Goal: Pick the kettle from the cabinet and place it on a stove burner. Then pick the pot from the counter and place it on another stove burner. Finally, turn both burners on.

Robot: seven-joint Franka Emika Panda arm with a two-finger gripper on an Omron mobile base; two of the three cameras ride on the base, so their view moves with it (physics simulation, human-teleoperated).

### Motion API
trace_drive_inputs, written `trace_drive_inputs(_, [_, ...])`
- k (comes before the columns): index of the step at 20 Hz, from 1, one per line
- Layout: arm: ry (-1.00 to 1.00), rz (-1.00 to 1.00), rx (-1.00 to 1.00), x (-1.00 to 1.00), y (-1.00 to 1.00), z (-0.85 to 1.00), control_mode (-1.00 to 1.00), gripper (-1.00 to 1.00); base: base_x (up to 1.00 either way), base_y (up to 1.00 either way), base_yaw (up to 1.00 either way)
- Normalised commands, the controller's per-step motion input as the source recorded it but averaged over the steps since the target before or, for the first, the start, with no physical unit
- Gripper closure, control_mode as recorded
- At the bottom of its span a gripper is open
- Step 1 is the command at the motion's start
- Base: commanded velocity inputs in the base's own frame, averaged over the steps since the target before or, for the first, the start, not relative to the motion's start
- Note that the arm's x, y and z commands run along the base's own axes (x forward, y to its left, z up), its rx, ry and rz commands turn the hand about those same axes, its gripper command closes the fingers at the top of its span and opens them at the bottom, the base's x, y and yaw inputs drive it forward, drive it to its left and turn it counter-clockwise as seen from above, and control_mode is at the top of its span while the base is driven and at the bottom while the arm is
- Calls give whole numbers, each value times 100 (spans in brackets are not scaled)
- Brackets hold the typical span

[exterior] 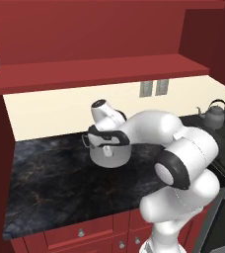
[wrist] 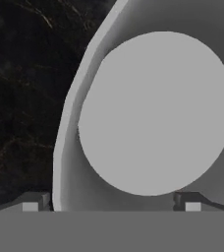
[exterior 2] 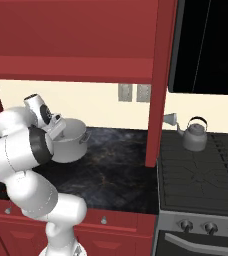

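Wide silver-grey cylindrical metal pot (exterior: 109, 154) with two small loop handles sits upright on the dark black stone-look counter (exterior: 50, 183), left of the stove, toward the far wall. It looks empty: the hand view shows a bare flat bottom and the inner wall (wrist: 72, 162).

The gripper (wrist: 111, 204) hangs right over the pot, jaws spread wide, holding nothing. One fingertip (wrist: 30, 204) is outside the wall, the other inside, so it straddles the rim. Contact with the rim can't be made out.

Handling, as a judgement: rigid metal, no give, probably fairly light when empty, smooth and slippery. A one-sided rim pinch puts the load off-centre, so the pot will likely tilt or swing when lifted. Grip deep on the wall and keep the lift slow.

Small grey metal kettle (exterior 2: 195, 134) with black arched handle already stands on a far burner of the black gas cooktop (exterior 2: 206, 185), well right of the pot. The near grates look free for the pot.
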Motion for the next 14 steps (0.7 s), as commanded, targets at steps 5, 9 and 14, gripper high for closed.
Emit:
trace_drive_inputs(5, [4,0,0,26,6,-23,-100,-100,0,0,0])
trace_drive_inputs(9, [1,0,0,3,3,-22,-100,-100,0,0,0])
trace_drive_inputs(14, [2,0,0,0,5,-28,-100,100,0,0,0])
